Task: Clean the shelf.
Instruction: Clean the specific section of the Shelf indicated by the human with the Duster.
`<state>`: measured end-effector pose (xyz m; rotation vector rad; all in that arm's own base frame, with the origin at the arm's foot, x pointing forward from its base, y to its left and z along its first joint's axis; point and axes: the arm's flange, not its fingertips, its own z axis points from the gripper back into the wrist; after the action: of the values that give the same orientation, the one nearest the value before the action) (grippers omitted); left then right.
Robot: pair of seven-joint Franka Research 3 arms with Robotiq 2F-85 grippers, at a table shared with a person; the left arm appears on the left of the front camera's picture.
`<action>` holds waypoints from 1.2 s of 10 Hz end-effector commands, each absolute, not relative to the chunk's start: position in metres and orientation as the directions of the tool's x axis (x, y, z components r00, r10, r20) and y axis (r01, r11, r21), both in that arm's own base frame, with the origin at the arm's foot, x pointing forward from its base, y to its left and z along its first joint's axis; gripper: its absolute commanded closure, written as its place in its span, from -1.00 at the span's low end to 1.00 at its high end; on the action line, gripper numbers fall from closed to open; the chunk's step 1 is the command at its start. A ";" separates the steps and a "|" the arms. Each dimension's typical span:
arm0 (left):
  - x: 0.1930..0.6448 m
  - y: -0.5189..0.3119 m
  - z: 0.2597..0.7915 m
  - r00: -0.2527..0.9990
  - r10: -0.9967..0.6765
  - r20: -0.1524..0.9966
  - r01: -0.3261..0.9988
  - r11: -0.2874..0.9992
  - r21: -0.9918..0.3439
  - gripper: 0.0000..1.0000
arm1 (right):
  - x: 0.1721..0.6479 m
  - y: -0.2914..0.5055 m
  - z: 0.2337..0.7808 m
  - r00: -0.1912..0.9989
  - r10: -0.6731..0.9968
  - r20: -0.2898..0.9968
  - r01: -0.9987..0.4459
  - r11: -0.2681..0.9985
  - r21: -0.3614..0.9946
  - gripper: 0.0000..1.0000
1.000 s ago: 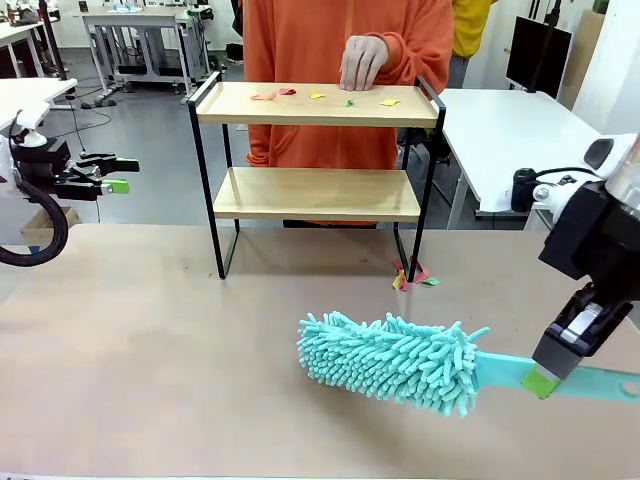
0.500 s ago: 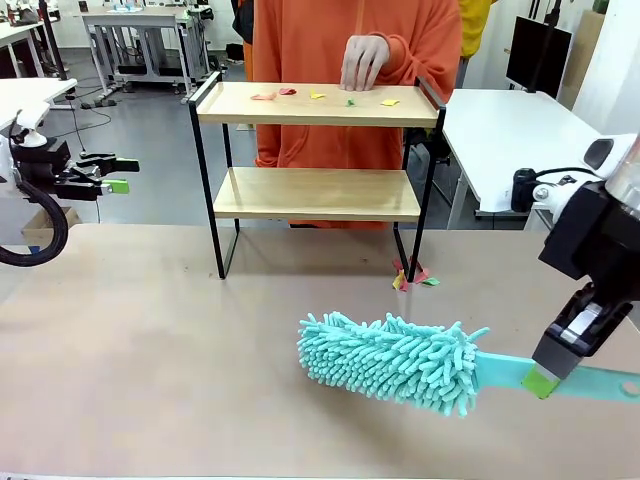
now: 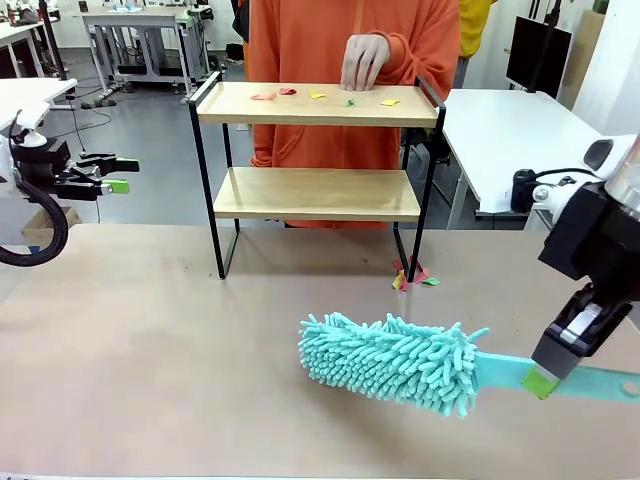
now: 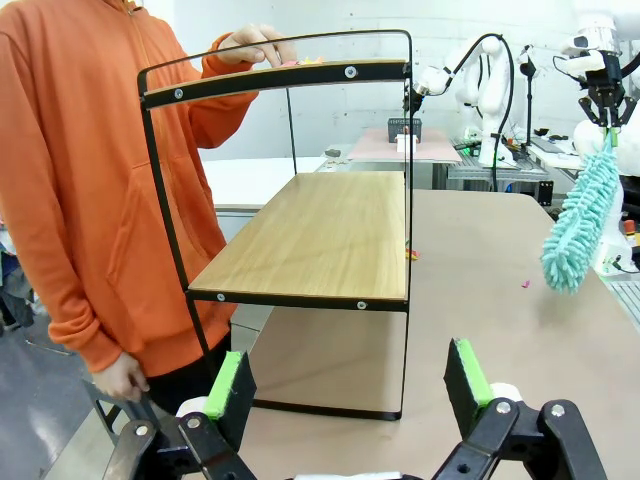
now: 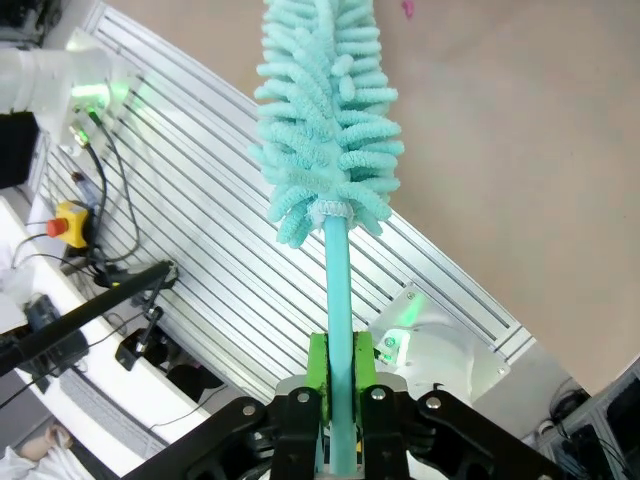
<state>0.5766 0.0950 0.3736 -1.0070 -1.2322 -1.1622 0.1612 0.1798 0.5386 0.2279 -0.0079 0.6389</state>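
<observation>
R fingers (image 3: pixel 541 381) clamped on the flat handle of a teal microfibre duster (image 3: pixel 390 362); head sits low over the near side of the surface (image 3: pixel 150 350), can't tell if touching, well short of the shelf (image 3: pixel 315 193). Shelf stands at far middle of surface, right in front of a person in orange, whose hand (image 3: pixel 362 62) rests at back edge of top board. Coloured paper scraps (image 3: pixel 318 96) strung along top board; a few more bits (image 3: pixel 412 277) on surface by shelf's R foot. Lower board looks bare. L fingers (image 3: pixel 115 185) spread wide, nothing in them, off to the L, looking at shelf end-on. Step, as I read it: tool in grip, sweep not yet begun. Next calls for: raise duster to top-board height, clear the raised end rail, lay head flat, sweep scraps off w/o bumping frame or hand.
</observation>
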 end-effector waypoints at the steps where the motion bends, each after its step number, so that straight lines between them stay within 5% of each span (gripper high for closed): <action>1: 0.575 0.095 0.376 -0.032 -0.104 0.994 0.987 0.153 0.048 -1.00 | 0.151 0.189 0.585 0.836 0.526 0.155 -0.548 0.791 0.271 0.74; 7: 0.575 0.095 0.376 -0.032 -0.104 0.994 0.987 0.153 0.048 -1.00 | 0.136 0.287 0.735 0.904 0.257 0.342 -0.376 0.858 0.350 0.74; 11: 0.575 0.095 0.376 -0.032 -0.104 0.994 0.987 0.153 0.048 -1.00 | 0.196 0.356 0.761 0.924 0.152 0.350 -0.304 0.847 0.435 0.74; 12: 0.575 0.095 0.376 -0.032 -0.104 0.994 0.987 0.153 0.048 -1.00 | 0.200 0.345 0.755 0.900 0.291 0.325 -0.414 0.804 0.427 0.74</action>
<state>0.5766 0.0950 0.3730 -1.0075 -1.2316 -1.1615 0.2022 0.3526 0.7500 0.5058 -0.2796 0.3024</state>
